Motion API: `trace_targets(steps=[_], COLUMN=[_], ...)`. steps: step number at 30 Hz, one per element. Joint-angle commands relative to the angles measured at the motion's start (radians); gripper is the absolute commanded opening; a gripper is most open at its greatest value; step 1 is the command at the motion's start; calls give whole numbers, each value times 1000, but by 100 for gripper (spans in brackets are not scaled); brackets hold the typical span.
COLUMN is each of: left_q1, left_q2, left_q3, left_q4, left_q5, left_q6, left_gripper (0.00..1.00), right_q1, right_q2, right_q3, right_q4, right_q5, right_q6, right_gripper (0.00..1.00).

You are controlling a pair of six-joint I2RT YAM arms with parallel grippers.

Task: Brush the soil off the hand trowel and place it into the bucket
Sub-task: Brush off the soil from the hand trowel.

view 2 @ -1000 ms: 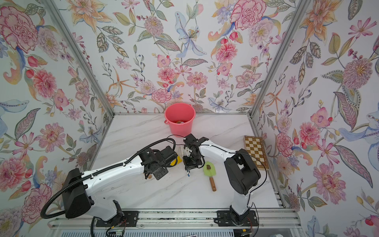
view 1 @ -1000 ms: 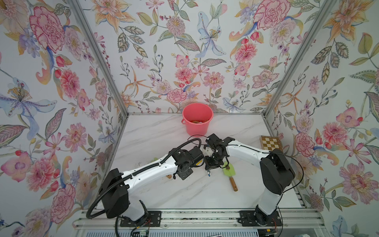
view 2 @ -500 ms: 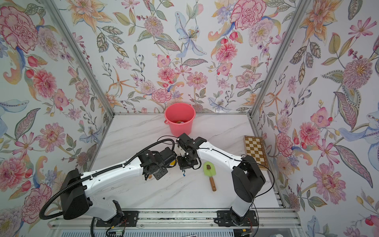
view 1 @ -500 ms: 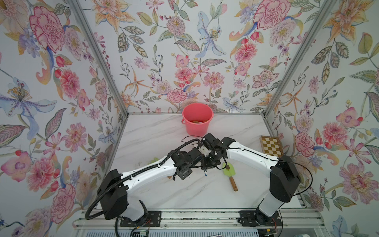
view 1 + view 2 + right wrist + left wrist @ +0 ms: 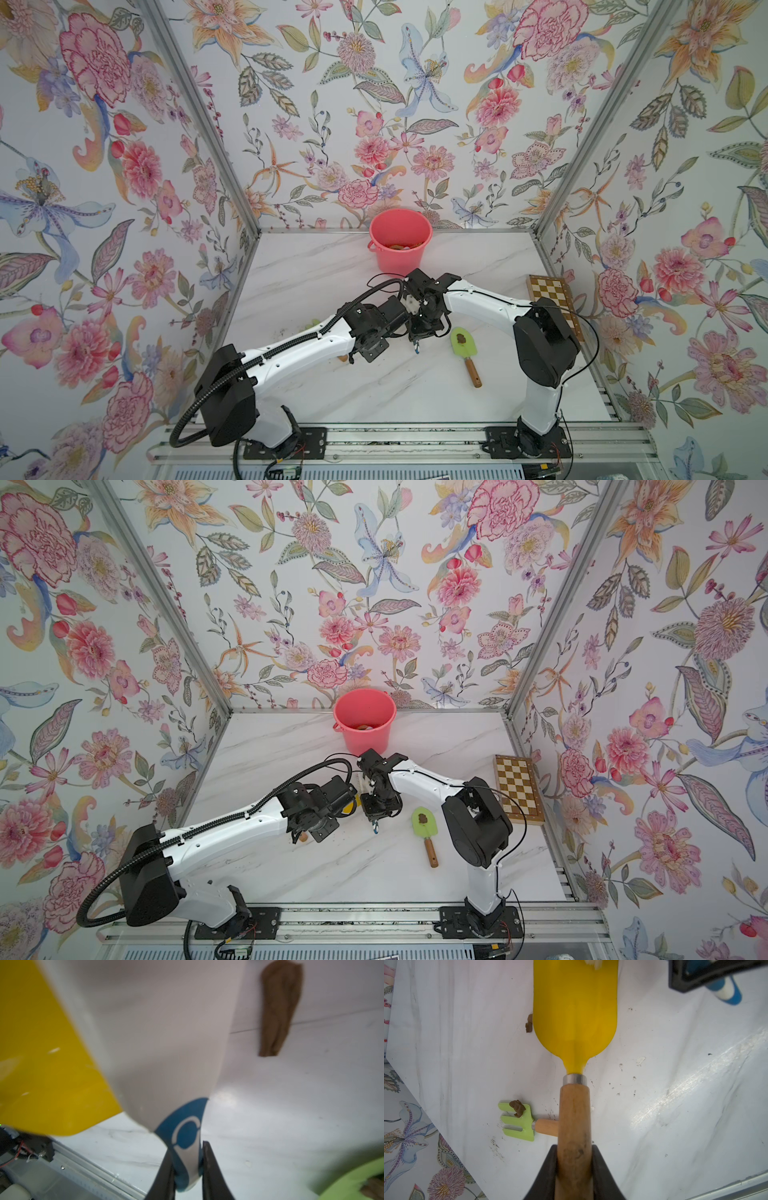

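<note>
Both drifted leftward: left gripper (image 5: pixel 574 1153) clamping the trowel (image 5: pixel 575 1012) (yellow blade), right gripper (image 5: pixel 187 1155) clamping the brush (image 5: pixel 186 1135).

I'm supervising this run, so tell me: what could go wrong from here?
1. The right gripper pinches only the brush's end; pressing on the trowel could twist it loose.
2. The grippers work close together; a sweep may knock them.
3. The bucket stands at the back wall, a long carry for the left gripper.
</note>
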Motion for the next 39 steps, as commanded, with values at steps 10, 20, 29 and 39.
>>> trace_targets(steps=[10, 20, 29, 39], left_q1=[6, 6, 6, 31], left_q2=[-35, -27, -76, -102], left_q3=[35, 71, 45, 34], left_q4=[3, 34, 38, -10], left_q5=[-36, -18, -14, 49], left_q6=[-5, 8, 8, -39], left_gripper=[13, 13, 13, 12], right_q1=[9, 123, 67, -110], right_q2=[-177, -131, -68, -139], right_q3=[41, 41, 41, 19], right_q4=[-15, 7, 24, 31], right_q5=[59, 3, -29, 89], right_q6=[7, 61, 38, 17], right_gripper=[0, 0, 0, 0])
